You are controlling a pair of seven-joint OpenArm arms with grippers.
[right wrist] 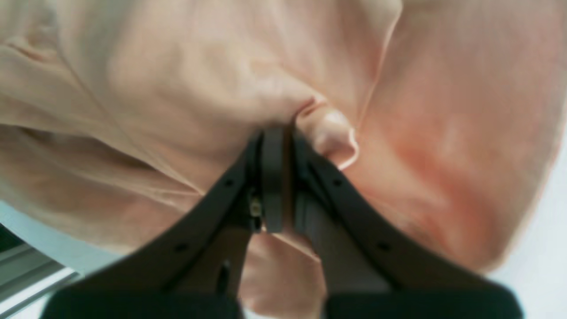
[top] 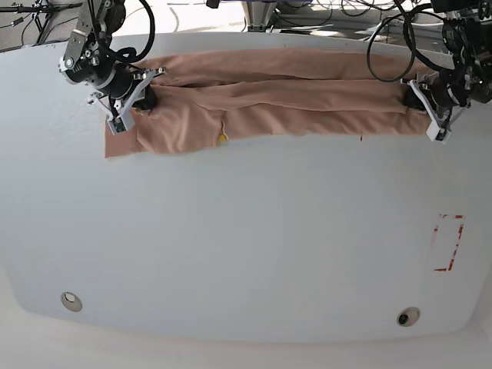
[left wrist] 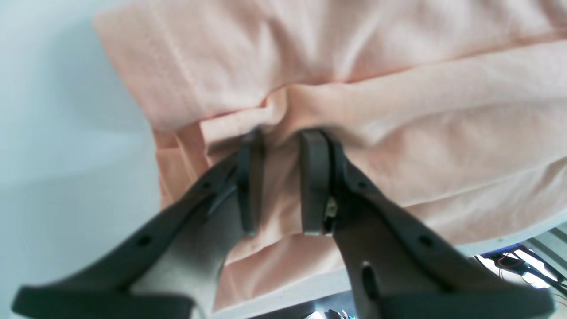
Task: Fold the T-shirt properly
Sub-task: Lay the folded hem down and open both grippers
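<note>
White table (top: 246,254) fills the room, with two round holes near the front edge and a red mark (top: 448,242) off to one side. Farther back, the pink shirt (top: 292,96) lies in a long, wrinkly strip near the far edge. A bit of yellow (top: 222,137) peeks from its front edge. The right gripper (right wrist: 283,133) is squeezed tight on a bunch of cloth at one end. The left gripper (left wrist: 280,139) pinches a fold at the other end.
</note>
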